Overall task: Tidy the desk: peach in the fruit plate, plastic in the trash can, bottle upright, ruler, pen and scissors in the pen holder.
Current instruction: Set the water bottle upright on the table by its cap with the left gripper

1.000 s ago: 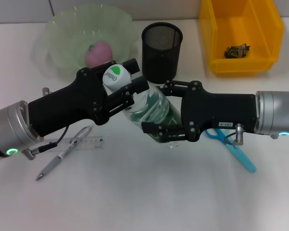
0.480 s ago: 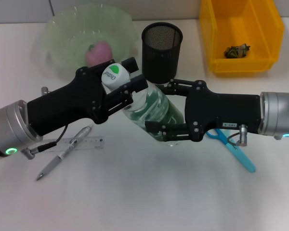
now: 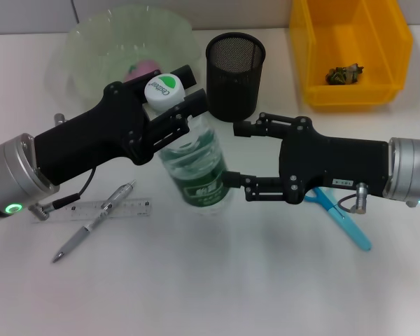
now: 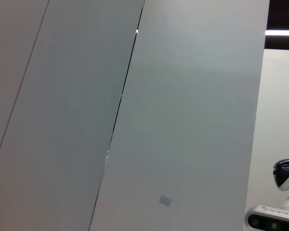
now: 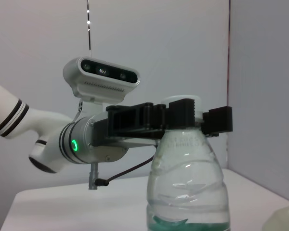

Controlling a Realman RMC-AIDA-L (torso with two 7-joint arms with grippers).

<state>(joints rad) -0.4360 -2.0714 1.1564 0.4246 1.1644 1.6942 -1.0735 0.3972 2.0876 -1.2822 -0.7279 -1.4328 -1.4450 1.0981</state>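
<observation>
We note the bottle (image 3: 194,168) now upright, tilted a second ago; left gripper (image 3: 169,112) pinches its neck, right gripper (image 3: 239,162) spread wide beside it.

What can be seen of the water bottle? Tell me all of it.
The bottle is clear plastic with a white cap bearing a green mark, a green label band low on its body, and water inside. It hangs nearly upright above the white desk, in front of the black mesh pen holder. The left gripper clamps its neck just under the cap; the right gripper brackets its lower body, jaws spread.
</observation>
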